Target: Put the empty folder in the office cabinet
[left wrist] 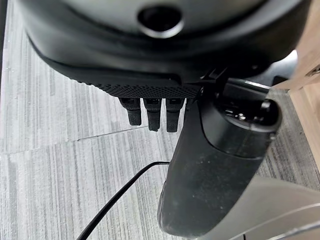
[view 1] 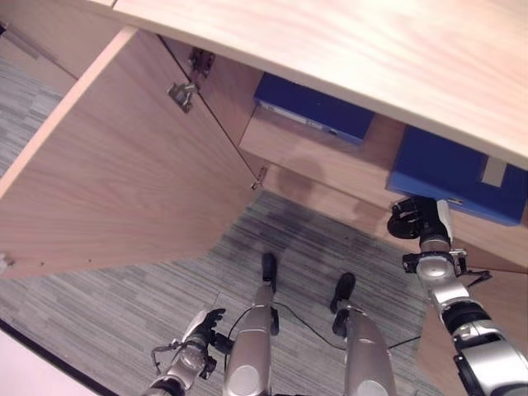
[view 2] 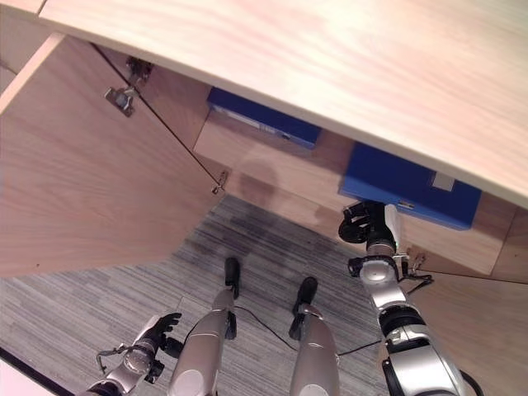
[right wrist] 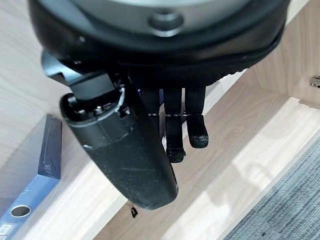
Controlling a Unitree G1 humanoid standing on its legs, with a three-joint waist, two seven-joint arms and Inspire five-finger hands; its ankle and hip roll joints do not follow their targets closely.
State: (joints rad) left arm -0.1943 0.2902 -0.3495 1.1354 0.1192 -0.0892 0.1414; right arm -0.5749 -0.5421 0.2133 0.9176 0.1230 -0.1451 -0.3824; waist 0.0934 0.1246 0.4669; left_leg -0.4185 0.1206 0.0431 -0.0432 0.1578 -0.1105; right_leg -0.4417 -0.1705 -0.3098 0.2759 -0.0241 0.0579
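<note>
R hand [view 1: 412, 221] closed, empty, just off blue folder [view 1: 462, 177] on cabinet shelf [view 1: 330, 169]; L hand [view 1: 195, 338] loose by carpet; suggest pushing the folder further in, then withdrawing straight, clear of the folder.

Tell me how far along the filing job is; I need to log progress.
Not quite done: the cabinet door stands open, and a blue folder lies on the cabinet shelf, with another blue folder further back. In hand: nothing; the right hand is just in front of the near folder with closed fingers, and the left hand hangs low over the carpet. Left: likely pushing the near folder further in, then pulling the right arm back and shutting the door.
</note>
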